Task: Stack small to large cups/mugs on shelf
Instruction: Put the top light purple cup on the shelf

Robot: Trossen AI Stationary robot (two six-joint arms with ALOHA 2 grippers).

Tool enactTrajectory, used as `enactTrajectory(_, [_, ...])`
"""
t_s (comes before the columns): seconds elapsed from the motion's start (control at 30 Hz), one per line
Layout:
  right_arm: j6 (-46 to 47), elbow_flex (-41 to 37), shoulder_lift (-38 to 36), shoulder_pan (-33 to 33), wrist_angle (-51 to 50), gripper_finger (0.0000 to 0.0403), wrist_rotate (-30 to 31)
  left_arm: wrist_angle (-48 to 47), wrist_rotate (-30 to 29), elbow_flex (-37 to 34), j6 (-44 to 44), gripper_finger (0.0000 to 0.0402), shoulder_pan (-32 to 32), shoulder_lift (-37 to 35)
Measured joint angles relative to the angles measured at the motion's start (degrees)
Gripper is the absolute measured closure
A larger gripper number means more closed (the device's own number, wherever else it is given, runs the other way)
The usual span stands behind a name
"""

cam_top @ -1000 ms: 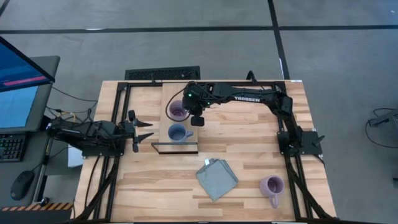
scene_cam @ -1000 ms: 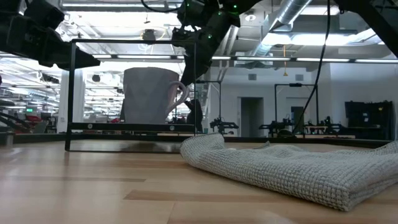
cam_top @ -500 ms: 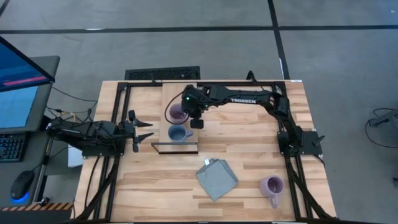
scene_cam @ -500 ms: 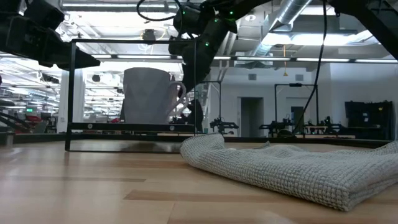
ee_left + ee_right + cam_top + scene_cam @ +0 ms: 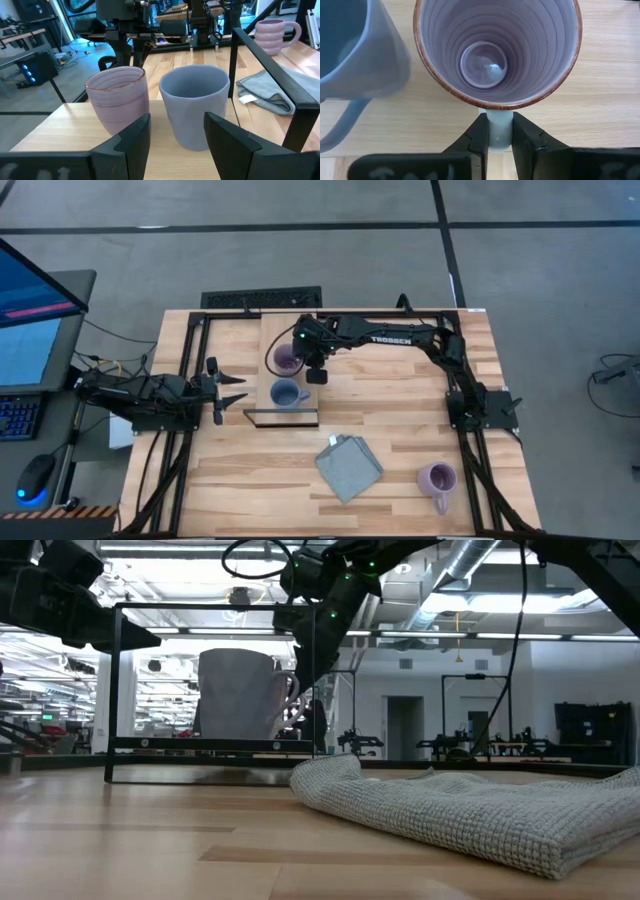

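From above, we see the right gripper (image 5: pixel 309 370) barely shifted since half a second ago, at the lilac mug (image 5: pixel 286 358) on the shelf (image 5: pixel 279 330), just behind the blue mug (image 5: pixel 287 394). A second lilac mug (image 5: pixel 437 478) stands well apart on the worktop (image 5: pixel 400 430), near the cloth (image 5: pixel 349 467). The left gripper (image 5: pixel 232 391) waits beside the shelf, jaws apart. The right wrist view shows jaws clamped on the empty mug's handle (image 5: pixel 498 129).
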Motion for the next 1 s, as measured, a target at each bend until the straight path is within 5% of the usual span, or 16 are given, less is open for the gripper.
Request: enactTrajectory(1.0, [1.3, 0.1, 0.7, -0.3, 0.8, 0.0331, -0.2, 0.0, 0.0, 0.0, -0.1, 0.0225, 0.0, 0.0])
